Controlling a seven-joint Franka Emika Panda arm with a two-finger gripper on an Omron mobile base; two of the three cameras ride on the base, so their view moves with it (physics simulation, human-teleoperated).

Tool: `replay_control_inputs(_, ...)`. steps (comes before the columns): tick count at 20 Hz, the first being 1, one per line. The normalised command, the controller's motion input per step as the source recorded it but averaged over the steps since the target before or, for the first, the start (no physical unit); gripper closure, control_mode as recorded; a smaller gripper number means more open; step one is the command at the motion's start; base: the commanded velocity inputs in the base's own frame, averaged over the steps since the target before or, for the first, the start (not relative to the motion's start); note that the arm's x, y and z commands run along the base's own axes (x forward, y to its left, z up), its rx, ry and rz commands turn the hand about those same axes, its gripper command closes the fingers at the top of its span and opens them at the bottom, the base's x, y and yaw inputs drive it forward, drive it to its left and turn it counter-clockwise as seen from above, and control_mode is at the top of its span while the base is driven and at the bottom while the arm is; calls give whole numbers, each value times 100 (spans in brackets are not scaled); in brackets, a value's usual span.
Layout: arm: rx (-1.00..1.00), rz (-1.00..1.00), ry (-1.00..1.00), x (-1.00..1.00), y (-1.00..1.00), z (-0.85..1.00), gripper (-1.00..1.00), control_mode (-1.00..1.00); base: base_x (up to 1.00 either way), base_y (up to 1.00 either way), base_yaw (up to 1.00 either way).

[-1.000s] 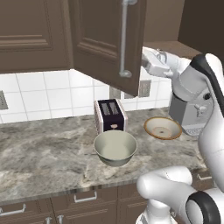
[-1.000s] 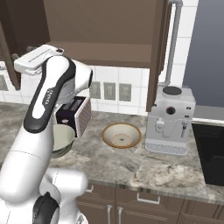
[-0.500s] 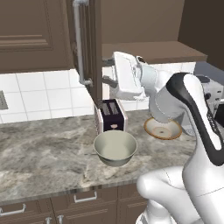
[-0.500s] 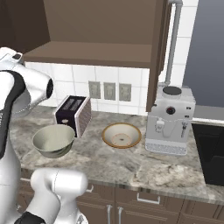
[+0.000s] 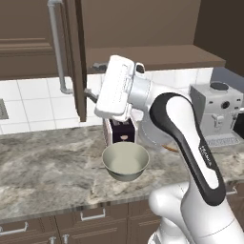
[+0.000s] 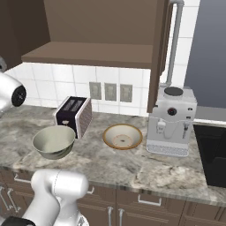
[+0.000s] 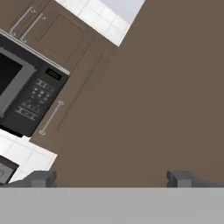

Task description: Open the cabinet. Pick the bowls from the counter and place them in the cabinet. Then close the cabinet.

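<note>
Your claw (image 7: 109,178) stands open with nothing between its tips, facing the brown inner face of the cabinet (image 5: 143,28) door. Both cabinet doors hang swung out, the shelf bare. On the bench (image 6: 132,165), the plain greyish-cream bowl (image 6: 53,141) sits near the front edge, just in front of the toaster (image 6: 74,115). The orange-rimmed bowl (image 6: 122,136) lies between toaster and coffee machine (image 6: 172,121).
</note>
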Motion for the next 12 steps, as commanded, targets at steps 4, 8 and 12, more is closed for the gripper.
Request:
replay_control_inputs(4,3,-1,2,0,-63,0,-100,-100,0,0,0)
replay_control_inputs(8,11,0,16,-2,-100,4,-100,-100,0,0,0)
replay_control_inputs(12,4,-8,16,-13,-72,9,-100,-100,0,0,0)
